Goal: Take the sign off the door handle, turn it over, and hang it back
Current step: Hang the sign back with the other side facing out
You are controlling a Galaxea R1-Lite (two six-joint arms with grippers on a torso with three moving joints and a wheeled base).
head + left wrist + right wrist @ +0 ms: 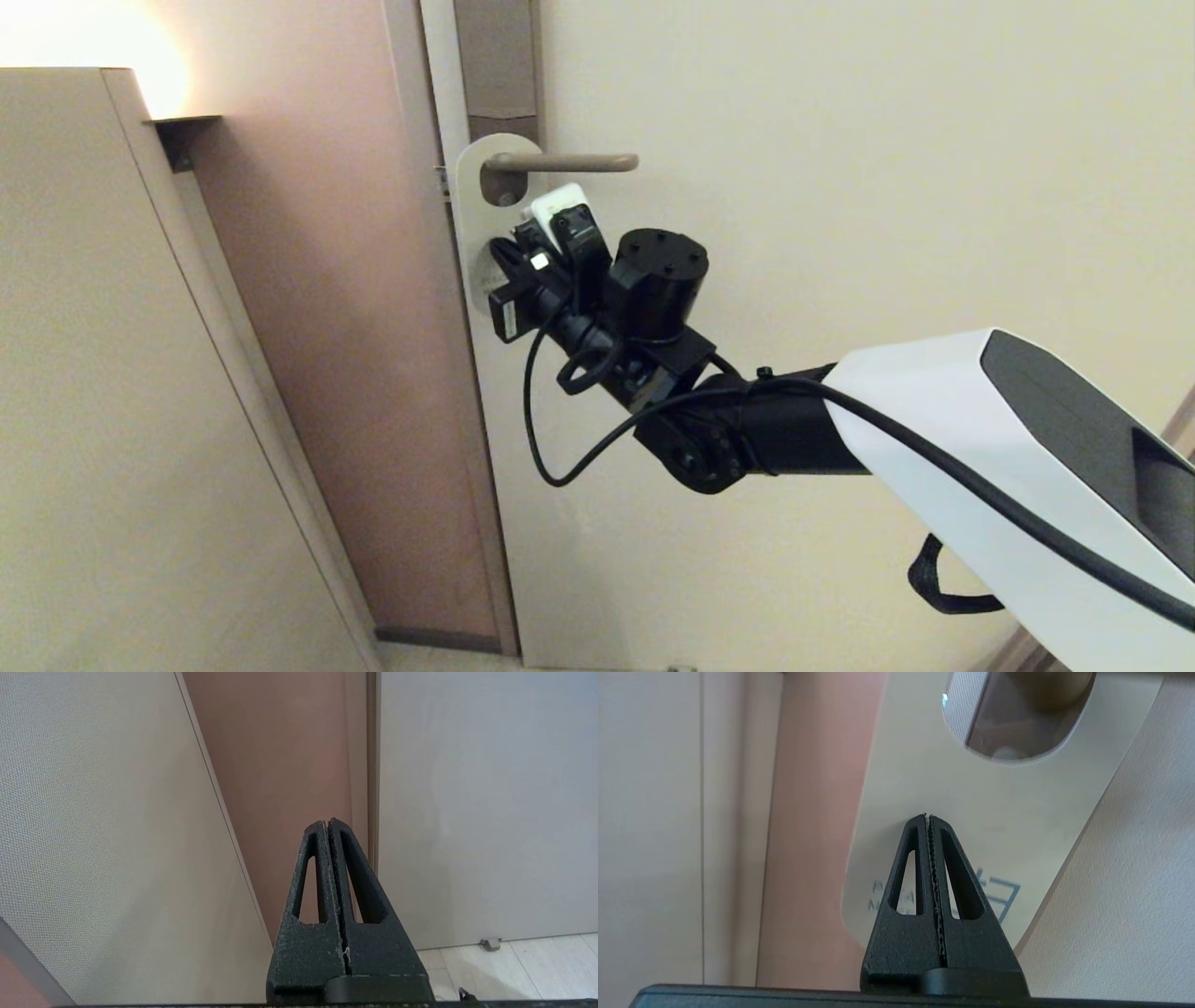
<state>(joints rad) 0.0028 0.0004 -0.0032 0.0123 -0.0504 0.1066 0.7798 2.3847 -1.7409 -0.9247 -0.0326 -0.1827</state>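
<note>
Jaws pressed together, empty, on both grippers. Right gripper (928, 816): raised before the white face of the sign (924, 784), tips at or just off its surface; contact cannot be told. Left gripper (326, 822): low, facing the door edge and floor (514, 966). Sign: hung by its round hole on the door handle (560, 162), blue lettering outward, flat against the cream door (840, 187).
</note>
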